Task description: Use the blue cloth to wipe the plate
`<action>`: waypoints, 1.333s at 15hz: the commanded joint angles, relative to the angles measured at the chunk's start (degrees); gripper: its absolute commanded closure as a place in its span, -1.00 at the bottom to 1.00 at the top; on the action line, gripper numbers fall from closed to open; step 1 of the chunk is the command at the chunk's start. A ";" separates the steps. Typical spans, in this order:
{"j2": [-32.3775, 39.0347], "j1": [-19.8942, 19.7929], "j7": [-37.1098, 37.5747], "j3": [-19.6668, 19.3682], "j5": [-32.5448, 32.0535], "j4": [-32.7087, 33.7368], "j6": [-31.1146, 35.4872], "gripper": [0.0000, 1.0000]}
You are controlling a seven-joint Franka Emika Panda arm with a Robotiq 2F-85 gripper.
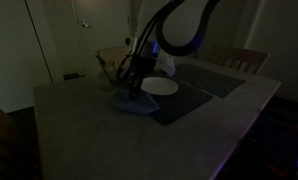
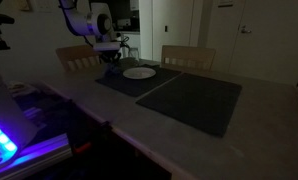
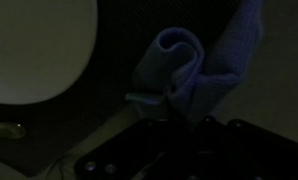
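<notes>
The scene is very dim. A white round plate (image 1: 159,87) sits on a dark placemat (image 1: 184,100); it also shows in the other exterior view (image 2: 139,72) and at the upper left of the wrist view (image 3: 34,45). The blue cloth (image 3: 194,65) is bunched up, its folds converging into the jaws; it also shows as a bluish heap beside the plate (image 1: 134,103). My gripper (image 3: 175,112) is low over the table right beside the plate (image 1: 135,88) (image 2: 111,63). It looks shut on the cloth, though the fingers are almost lost in the dark.
A second dark placemat (image 1: 214,78) (image 2: 194,100) lies further along the grey table (image 1: 99,130). Wooden chairs (image 2: 187,55) stand at the table's far edge. A small glass object (image 3: 9,130) lies near the plate. Blue-lit equipment (image 2: 4,140) stands beside the table.
</notes>
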 commanded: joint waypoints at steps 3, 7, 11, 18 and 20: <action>-5.06 2.35 1.26 -5.40 -7.15 4.43 -8.52 0.95; -5.28 6.00 7.77 -14.43 -20.27 6.30 -6.18 0.95; -4.31 10.26 16.60 -22.72 -31.09 6.45 -7.03 0.95; 0.30 16.92 35.60 -33.69 -47.19 5.07 -5.73 0.95; 1.58 18.25 40.69 -35.39 -50.14 4.26 -6.08 0.95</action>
